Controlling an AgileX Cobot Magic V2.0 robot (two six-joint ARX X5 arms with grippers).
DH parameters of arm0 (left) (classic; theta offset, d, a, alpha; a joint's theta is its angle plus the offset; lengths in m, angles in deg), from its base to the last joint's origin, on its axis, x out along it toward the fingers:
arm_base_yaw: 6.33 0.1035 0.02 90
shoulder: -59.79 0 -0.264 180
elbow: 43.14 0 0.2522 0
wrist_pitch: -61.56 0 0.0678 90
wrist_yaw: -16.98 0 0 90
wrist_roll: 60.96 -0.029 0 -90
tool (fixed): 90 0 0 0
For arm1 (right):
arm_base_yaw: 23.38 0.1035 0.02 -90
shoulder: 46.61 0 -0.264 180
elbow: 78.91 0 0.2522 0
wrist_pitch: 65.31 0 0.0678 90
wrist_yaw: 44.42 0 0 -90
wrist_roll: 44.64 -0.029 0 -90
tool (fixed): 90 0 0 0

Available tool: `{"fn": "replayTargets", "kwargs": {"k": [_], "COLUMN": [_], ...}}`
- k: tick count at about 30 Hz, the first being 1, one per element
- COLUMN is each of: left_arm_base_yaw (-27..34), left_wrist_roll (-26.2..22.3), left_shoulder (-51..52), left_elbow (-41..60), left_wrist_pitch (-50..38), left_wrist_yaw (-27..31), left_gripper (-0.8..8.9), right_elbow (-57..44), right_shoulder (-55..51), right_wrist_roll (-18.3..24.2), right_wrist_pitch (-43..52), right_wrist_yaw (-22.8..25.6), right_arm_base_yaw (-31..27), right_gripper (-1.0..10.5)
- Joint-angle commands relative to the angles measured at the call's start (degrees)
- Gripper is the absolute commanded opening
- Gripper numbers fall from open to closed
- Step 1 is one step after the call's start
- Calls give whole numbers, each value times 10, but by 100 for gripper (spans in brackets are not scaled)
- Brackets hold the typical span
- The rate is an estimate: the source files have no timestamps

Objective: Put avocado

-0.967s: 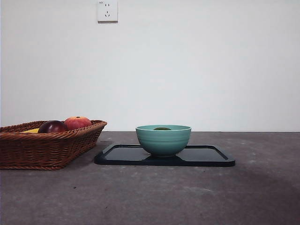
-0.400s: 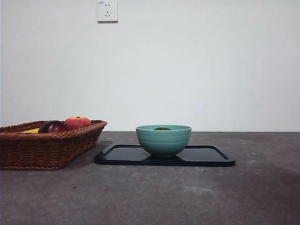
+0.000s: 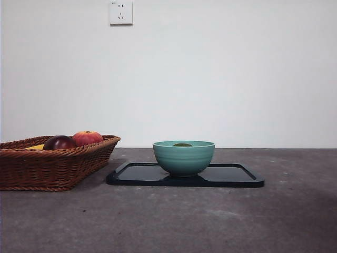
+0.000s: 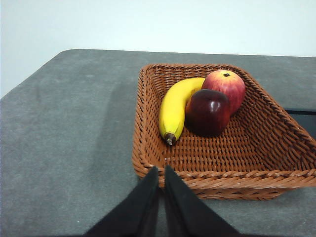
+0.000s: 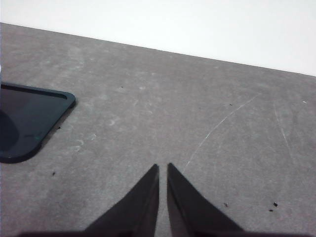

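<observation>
The dark green avocado [image 3: 182, 144] lies inside the teal bowl [image 3: 184, 158]; only its top shows above the rim in the front view. The bowl stands on a black tray [image 3: 231, 175] at the table's middle. My left gripper [image 4: 161, 172] is shut and empty, just in front of the wicker basket [image 4: 217, 175]. My right gripper [image 5: 163, 168] is shut and empty over bare table, with a corner of the black tray [image 5: 29, 118] off to one side. Neither arm shows in the front view.
The wicker basket [image 3: 50, 163] stands at the left and holds a banana [image 4: 174, 109], a dark maroon fruit [image 4: 208, 112] and a red-orange fruit [image 4: 226, 86]. A white wall with a socket [image 3: 120, 12] is behind the grey table.
</observation>
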Motion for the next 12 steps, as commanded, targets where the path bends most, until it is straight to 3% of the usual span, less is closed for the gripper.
{"fn": "replayTargets", "kwargs": {"k": [1,12], "left_arm_base_yaw": [0,0], "left_wrist_roll": [-9,-9], "left_shoulder": [0,0], "left_elbow": [12,12], "left_wrist_pitch": [4,4], "left_wrist_yaw": [0,0], "left_gripper": [20,20], "right_elbow": [-3,-3], "right_shoulder": [0,0], "right_wrist_roll": [4,4], "right_wrist_pitch": [3,6], "right_wrist_yaw": [1,2], "right_arm_base_yaw": [-1,-1], "right_gripper": [24,24]}}
